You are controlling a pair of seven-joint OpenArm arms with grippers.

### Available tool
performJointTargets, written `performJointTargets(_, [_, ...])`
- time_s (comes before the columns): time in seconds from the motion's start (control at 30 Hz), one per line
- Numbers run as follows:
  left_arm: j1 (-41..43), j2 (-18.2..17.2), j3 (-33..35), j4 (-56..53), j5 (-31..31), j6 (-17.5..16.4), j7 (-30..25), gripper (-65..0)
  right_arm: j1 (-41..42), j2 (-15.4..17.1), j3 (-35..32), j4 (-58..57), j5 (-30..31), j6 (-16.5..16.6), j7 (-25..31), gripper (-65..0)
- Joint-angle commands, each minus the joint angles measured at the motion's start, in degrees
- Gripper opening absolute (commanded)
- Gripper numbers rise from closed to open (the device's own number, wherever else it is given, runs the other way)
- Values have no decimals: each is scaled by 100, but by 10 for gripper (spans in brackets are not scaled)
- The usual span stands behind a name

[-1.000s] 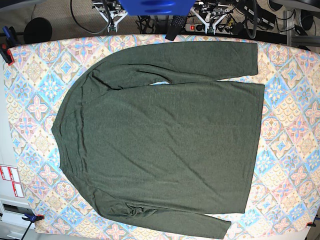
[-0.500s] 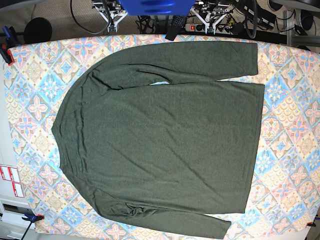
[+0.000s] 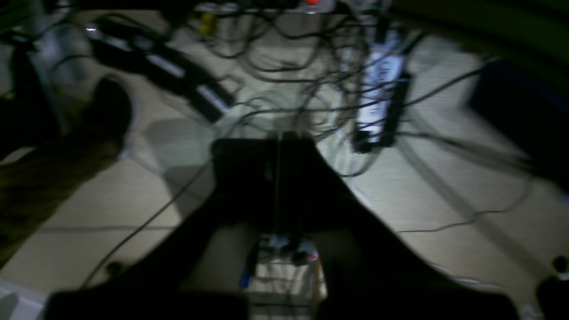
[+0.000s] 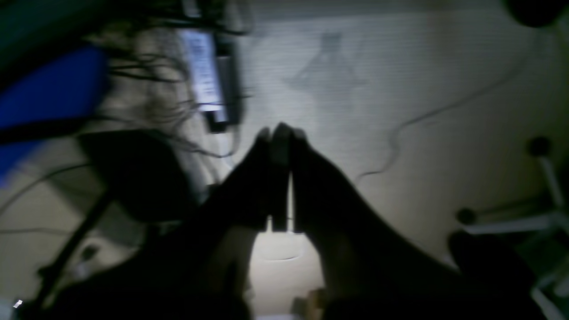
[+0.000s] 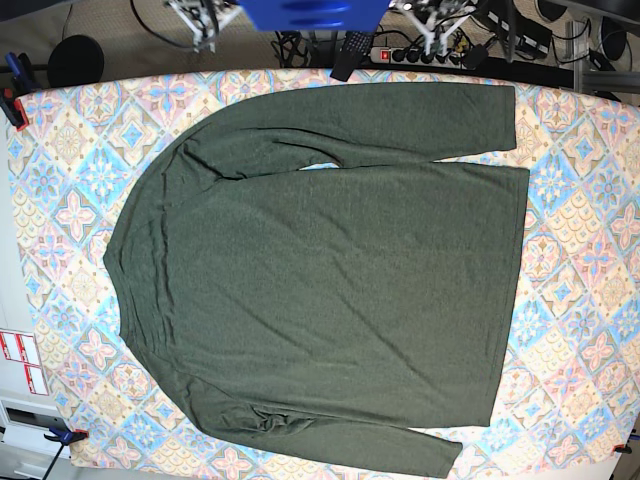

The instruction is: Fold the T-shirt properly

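The T-shirt (image 5: 320,270), dark olive green with long sleeves, lies spread flat on the patterned table (image 5: 585,300) in the base view. Its neck points left and its hem right. One sleeve runs along the far side and the other along the near edge. Neither gripper is over the shirt. In the left wrist view my left gripper (image 3: 278,138) is shut on nothing and hangs over a floor with cables. My right gripper (image 4: 279,130) is shut and empty too, above bare floor in the right wrist view. Neither wrist view shows the shirt.
Clamps grip the table's left edge: red ones (image 5: 12,100) at the far corner and a blue one (image 5: 65,435) at the near corner. Red and white labels (image 5: 22,362) sit at the left. Behind the table are a blue block (image 5: 315,12), a power strip (image 5: 400,55) and cables.
The white arm parts behind the table's far edge have shifted outward and further up out of the base view. The T-shirt has not moved.
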Motion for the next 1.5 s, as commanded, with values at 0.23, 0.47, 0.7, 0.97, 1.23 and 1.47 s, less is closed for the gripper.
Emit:
performJointTargets(0.23, [1181,-422,12,1631,19,8,1,-650,-1083,66,5,1397,5,56,-13,-650])
performJointTargets(0.47, [2201,-536,12,3081,19,8,1,-650,-1971,66,49,2707,5,56,-13,-650])
performJointTargets(0.7, [3484,-545,12,5358,-34,8,36,-650,-2938,295,58,4474,32,47,-13,-650])
performJointTargets(0.97, [4548,-826,12,7468,-52,8,36,-650,-3764,488,550,6505,41,29,-109,-650])
performJointTargets(1.23, [5032,-1424,-14,8945,-1344,8,142,-648,-3905,488,937,8263,41,29,-1164,-650])
performJointTargets(1.47, [4654,-1679,-489,9385,-3076,17,1223,-647,-3887,480,911,8861,41,29,-1885,-650])
